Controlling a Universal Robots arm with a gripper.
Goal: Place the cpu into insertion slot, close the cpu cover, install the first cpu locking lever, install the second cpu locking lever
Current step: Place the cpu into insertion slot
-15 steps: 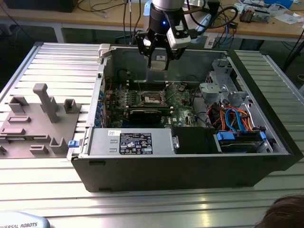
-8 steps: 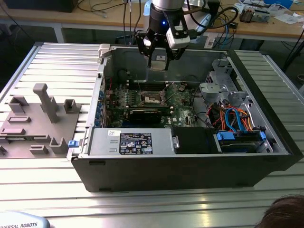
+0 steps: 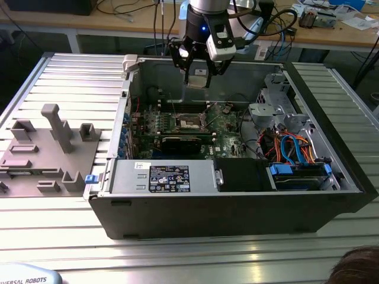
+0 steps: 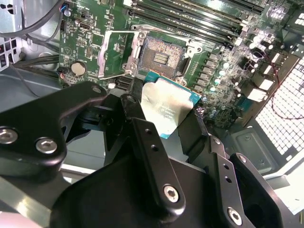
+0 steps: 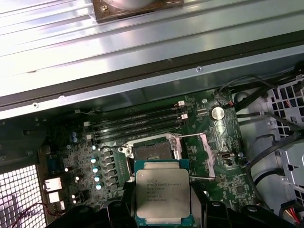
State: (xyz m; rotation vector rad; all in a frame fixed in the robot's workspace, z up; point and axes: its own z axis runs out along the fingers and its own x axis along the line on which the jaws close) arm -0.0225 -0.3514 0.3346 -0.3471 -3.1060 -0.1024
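Black gripper fingers (image 4: 152,152) are crowding the foreground in the second wrist view, and the gripper (image 4: 165,114) is clenching the cpu (image 4: 167,105) by two opposite edges, with its silver lid facing the wrist. In the exterior view the gripper (image 3: 197,78) is hanging above the open computer case (image 3: 331,177), and the chip is riding well clear of the green board (image 3: 228,145).

The insertion slot (image 5: 153,151) is lying bare below and slightly ahead of the jaws. The cpu cover (image 4: 105,53) is standing swung open just beside the slot, so the way down is looking free.

As a judgement, doing this step well is calling for three things:
- **Level:** the chip is being held flat.
- **Alignment:** its edges are squaring to the socket walls and its notches are matching the socket keys.
- **Seating:** the contact field is looking delicate, so the chip should be settling in gently, not being pressed.

Nearest the descent path are the cover frame and a thin lever wire (image 5: 195,179), both lying just to one side of the jaws. Memory slots (image 5: 137,124) are running beyond the socket — ahead of the jaws and apart from the path. A coin cell (image 5: 217,112) is sitting past the cover. A long black card (image 3: 183,142) is lying on the board on the side of the socket away from the memory slots. Blue and orange cables (image 3: 290,145) are bunching well off to one side. A grey fixture tray (image 3: 47,148) is resting outside the case, well apart.
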